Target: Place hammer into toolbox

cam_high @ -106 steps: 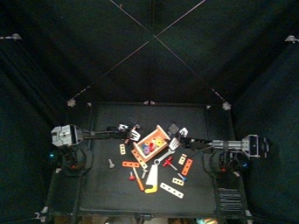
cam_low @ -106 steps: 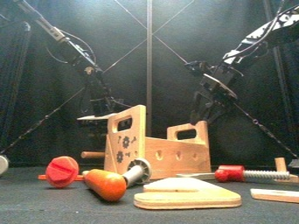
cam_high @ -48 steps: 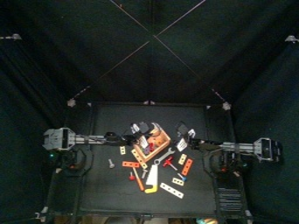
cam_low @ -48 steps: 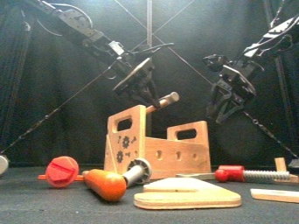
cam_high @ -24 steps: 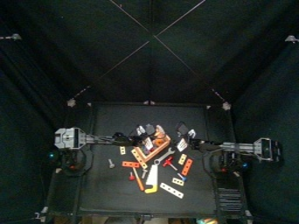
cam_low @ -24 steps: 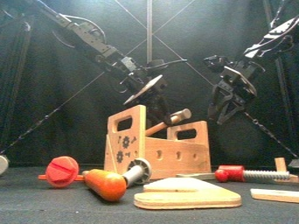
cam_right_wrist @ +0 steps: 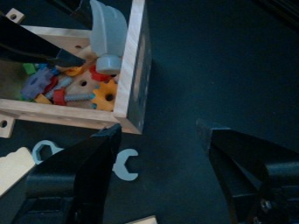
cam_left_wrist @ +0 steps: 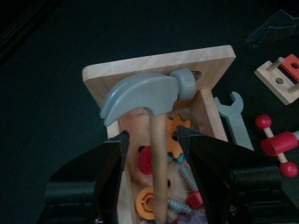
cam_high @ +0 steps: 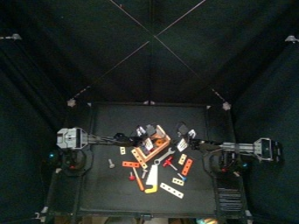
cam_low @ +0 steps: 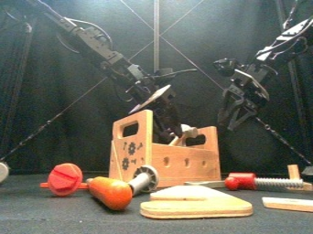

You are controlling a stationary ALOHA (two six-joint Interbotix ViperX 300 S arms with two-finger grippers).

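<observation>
My left tool hangs open above the toolbox, where the hammer lies: stiff, light wood, best gripped mid-handle. My right tool gapes empty.

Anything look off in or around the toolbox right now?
The hammer isn't lying flat: its grey head leans on the toolbox end wall, its handle slanting down into the loose parts inside. The left gripper has open jaws on either side of the handle.
</observation>
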